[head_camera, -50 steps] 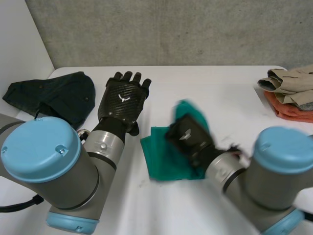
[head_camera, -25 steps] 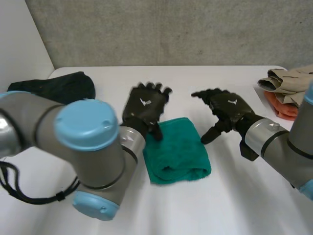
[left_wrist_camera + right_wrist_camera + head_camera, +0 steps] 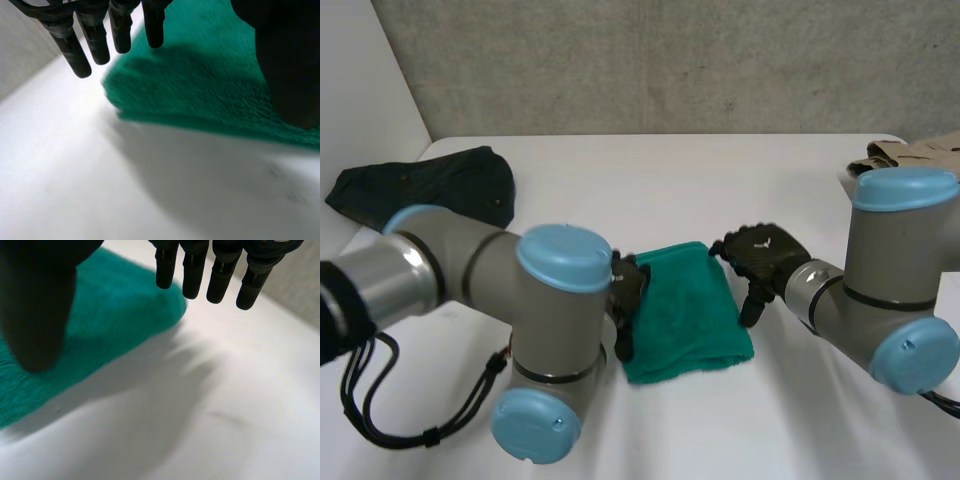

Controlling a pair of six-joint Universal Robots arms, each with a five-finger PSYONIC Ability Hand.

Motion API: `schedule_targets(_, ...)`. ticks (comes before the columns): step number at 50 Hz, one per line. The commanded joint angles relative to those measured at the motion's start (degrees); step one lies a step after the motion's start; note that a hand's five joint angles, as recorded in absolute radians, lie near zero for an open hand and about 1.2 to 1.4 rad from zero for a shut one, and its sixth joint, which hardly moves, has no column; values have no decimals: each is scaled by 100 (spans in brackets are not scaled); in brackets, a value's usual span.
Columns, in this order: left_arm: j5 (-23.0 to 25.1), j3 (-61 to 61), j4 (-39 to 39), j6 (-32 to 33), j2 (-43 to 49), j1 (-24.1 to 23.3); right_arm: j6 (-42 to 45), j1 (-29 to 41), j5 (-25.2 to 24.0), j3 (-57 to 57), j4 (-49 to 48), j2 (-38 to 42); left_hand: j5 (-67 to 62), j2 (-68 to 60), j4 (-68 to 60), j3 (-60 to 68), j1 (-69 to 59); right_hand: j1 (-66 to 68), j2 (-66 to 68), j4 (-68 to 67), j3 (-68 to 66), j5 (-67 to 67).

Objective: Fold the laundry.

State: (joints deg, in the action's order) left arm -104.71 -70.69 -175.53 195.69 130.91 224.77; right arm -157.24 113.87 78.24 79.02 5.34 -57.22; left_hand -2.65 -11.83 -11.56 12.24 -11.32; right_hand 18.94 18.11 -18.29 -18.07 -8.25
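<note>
A folded green towel lies in the middle of the white table. The left hand sits at its left edge and the right hand at its right edge. Both have straight fingers, thumbs apart, holding nothing. They are probably flanking the towel to grip it for another fold.

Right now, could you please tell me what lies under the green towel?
The green towel lies on the white table, which shows bare beside it. Whatever may be beneath its folds is covered by the cloth.

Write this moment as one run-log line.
left hand open, at left edge of green towel | right hand open, at its right edge | green towel folded, on table
</note>
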Motion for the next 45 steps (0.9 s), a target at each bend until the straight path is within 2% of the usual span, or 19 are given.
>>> schedule_targets(1, 56, -76, -289, 74, -926, 32, 596, 389, 201, 1200, -1514, -1104, 176, 94, 67, -135, 43, 24, 107, -89, -111, -93)
schedule_targets(8, 328, -366, -552, 66, -1533, 76, 905, 689, 95, 2345, -2256, -1432, 193, 111, 84, -152, 60, -129, -46, 64, 42, 60)
schedule_targets(12, 670, -498, -588, 39, -1639, 164, 861, 873, 78, 2732, -2467, -1397, 193, 111, 84, -152, 60, -145, -62, 81, 59, 76)
schedule_targets(16, 847, -542, -588, -13, -1639, 216, 853, 918, 95, 2882, -2932, -1002, 193, 111, 84, -152, 60, -162, -79, 98, 76, 93)
schedule_targets(21, 864, -551, -579, -110, -1613, 225, 853, 891, 78, 2804, -3372, -624, 193, 111, 84, -152, 60, -62, 21, -3, -25, -7)
schedule_targets(34, 882, -568, -579, -233, -1569, 225, 914, 891, 43, 2311, -3706, -70, 176, 95, 67, -135, 43, 493, 576, -558, -580, -562)
schedule_targets(44, 891, -639, -588, -233, -1639, 225, 844, 891, 34, 1486, -3654, 404, 176, 95, 67, -135, 43, 1838, 1920, -1902, -1924, -1906)
schedule_targets(45, 882, -630, -588, -233, -1639, 225, 844, 891, 43, 1320, -3628, 535, 176, 95, 67, -135, 43, 2789, 2872, -2853, -2875, -2858)
